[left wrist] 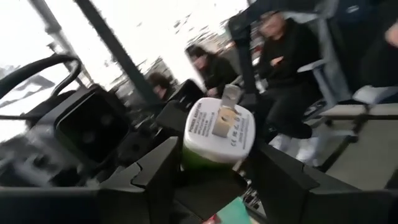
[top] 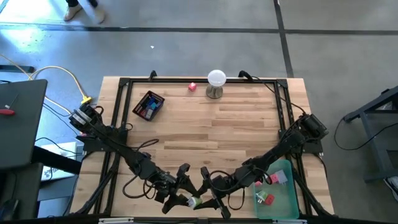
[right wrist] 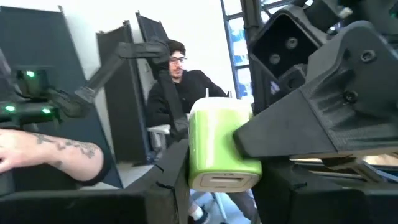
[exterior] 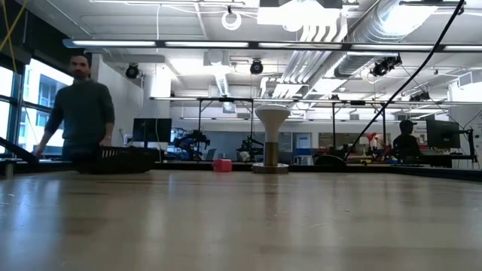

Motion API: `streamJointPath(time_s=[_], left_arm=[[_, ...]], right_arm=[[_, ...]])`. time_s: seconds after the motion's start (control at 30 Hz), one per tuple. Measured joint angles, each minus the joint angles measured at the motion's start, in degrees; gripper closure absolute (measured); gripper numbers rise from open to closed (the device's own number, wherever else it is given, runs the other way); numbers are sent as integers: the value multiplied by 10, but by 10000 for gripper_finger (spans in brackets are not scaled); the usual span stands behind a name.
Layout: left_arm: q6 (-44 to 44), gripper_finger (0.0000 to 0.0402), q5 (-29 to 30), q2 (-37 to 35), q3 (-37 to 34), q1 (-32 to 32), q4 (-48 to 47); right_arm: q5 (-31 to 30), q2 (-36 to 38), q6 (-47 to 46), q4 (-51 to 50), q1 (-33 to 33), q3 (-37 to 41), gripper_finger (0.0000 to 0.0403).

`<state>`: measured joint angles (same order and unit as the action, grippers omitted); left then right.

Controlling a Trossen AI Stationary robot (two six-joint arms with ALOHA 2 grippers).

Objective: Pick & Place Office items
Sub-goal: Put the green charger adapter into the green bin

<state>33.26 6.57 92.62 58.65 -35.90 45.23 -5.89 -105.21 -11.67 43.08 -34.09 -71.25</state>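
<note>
The wooden table (top: 205, 134) carries a black frame along its edges, and both dark arms reach in from its side corners, held high so that their wrists meet at the middle of the near edge. The left gripper (top: 180, 198) and the right gripper (top: 208, 198) face each other there, tilted off the tabletop, with one green and white charger block (top: 193, 201) between them. In the right wrist view this block (right wrist: 221, 146) sits clamped between the right gripper's (right wrist: 214, 186) two dark fingers, which are partly closed on its green sides. In the left wrist view the same block (left wrist: 217, 134) shows its white pronged face between the left gripper's (left wrist: 211, 180) fingers, which stand a little apart from it on both sides, so the left one is loosened rather than gripping.

One green tray (top: 278, 193) lies at the near right corner with about five small pieces in it, red, pink and green. One black basket (top: 148, 104) sits toward the far left, holding several blue and red bits, too small to count. One white ball on a metal stand (top: 216, 83) is at the far edge, and one red block (top: 192, 87) lies just beside it
</note>
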Motion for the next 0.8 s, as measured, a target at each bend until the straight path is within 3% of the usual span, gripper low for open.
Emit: streamJointPath(time_s=[0.17,0.43,0.6,0.8], left_arm=[[-26,212,115,1,-1,-27,5],[-76,212,250,-2,-1,-41,-28],[-162,220,254,-30,-1,-23,-145],[-246,233,247,-56,0,15,-255]], right_arm=[[-61,9,9,-50,-11,-2,285],[-216,54,20,-193,-42,-2,285],[-325,82,-40,-331,-65,-2,285],[-393,118,-159,-488,-86,-2,285]])
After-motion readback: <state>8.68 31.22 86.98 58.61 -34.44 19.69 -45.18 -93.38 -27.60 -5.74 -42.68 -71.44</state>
